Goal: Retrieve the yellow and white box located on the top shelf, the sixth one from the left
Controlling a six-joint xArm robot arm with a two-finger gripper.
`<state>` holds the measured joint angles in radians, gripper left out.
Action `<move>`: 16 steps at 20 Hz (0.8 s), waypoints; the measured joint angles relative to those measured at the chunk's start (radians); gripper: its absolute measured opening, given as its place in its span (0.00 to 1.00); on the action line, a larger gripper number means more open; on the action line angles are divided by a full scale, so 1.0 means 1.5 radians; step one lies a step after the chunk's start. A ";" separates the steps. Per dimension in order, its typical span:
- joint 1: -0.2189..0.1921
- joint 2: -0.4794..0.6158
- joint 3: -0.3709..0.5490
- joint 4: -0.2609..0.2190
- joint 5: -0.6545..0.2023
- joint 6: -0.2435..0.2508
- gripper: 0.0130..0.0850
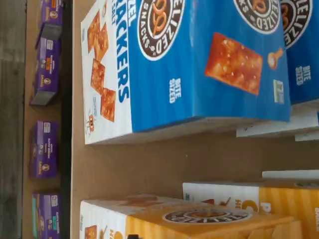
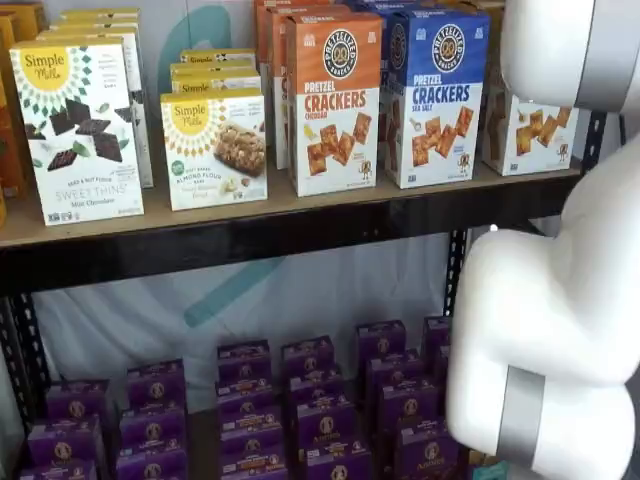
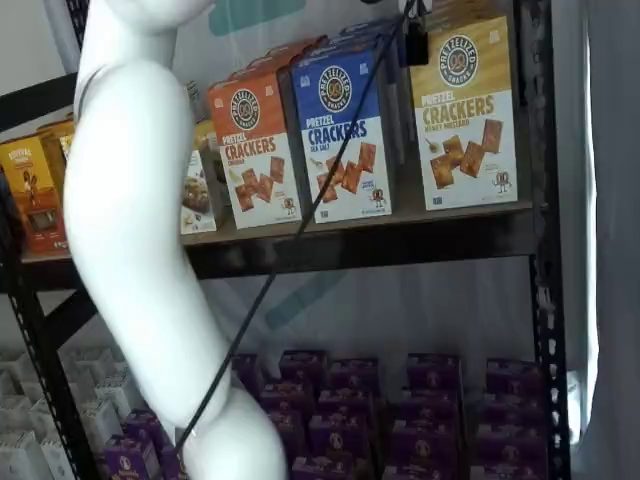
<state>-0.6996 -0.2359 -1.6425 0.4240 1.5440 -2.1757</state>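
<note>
Approach step, pre-grasp. Yellow box (image 3: 466, 110) upright at right end of top shelf (image 3: 380, 245), just beside blue box (image 3: 340, 135); orange box (image 3: 255, 150) next over. In a shelf view yellow box (image 2: 527, 135) mostly hidden behind arm (image 2: 560, 330), only white lower part w/ cracker pics showing. Wrist view turned sideways: looks onto blue box (image 1: 199, 64) and yellow box (image 1: 209, 216) w/ bare shelf board between, so cam not centred on target yet.

Next move, by judgement: shift toward yellow box, line fingers up w/ its side faces, push in w/o nudging blue neighbour.

Gripper: fingers not made out in any view, only cable near top of one. Jaws at widest spread, nothing held or touched as far as visible.
</note>
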 joint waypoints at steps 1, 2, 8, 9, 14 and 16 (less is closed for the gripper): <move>0.004 0.005 -0.005 -0.005 0.001 0.002 1.00; 0.008 0.010 -0.012 -0.011 0.003 0.005 1.00; 0.035 0.051 -0.062 -0.059 0.031 0.024 1.00; 0.038 0.055 -0.066 -0.065 0.034 0.026 1.00; 0.049 0.072 -0.085 -0.097 0.052 0.030 1.00; 0.050 0.076 -0.086 -0.102 0.055 0.030 1.00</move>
<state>-0.6250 -0.1220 -1.7722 0.2705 1.6268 -2.1311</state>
